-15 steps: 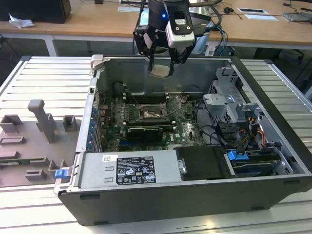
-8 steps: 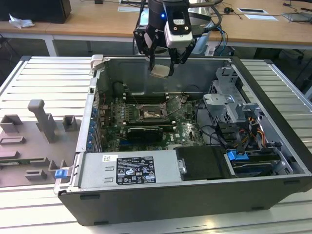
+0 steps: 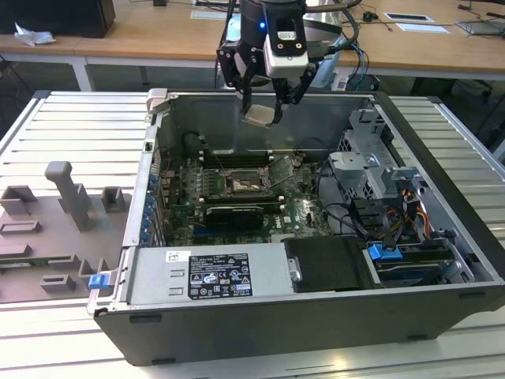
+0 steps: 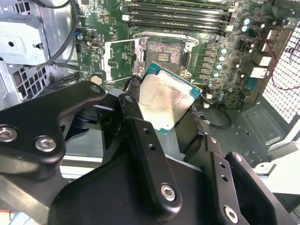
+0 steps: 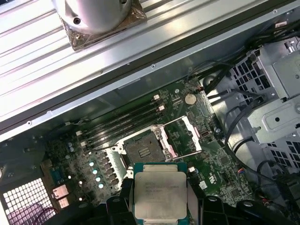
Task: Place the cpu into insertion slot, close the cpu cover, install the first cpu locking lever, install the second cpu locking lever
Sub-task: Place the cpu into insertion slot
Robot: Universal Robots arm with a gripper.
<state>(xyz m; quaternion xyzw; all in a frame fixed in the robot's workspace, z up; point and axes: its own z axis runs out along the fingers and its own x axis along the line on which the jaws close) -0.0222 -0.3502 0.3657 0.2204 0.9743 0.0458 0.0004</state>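
My gripper (image 3: pixel 263 109) hangs above the open computer case, shut on the cpu (image 3: pixel 260 117). In both wrist views the cpu (image 4: pixel 164 101) (image 5: pixel 159 194) is a flat square chip with a silvery top, pinched at two opposite edges between black fingers (image 4: pixel 136 119). Well below it, the insertion slot (image 3: pixel 241 186) (image 4: pixel 166 51) (image 5: pixel 143 150) lies bare in the middle of the green motherboard (image 3: pixel 304 213). The cpu cover (image 4: pixel 119 58) (image 5: pixel 183 136) is swung open beside the socket.
Long black memory sticks (image 3: pixel 237 162) run behind the socket, and a black card (image 3: pixel 233 215) lies in front of it. A metal drive cage (image 3: pixel 371 170) with cables fills the exterior view's right. The power supply (image 3: pixel 209 272) sits in front. Grey fixtures (image 3: pixel 67 205) stand outside the case.
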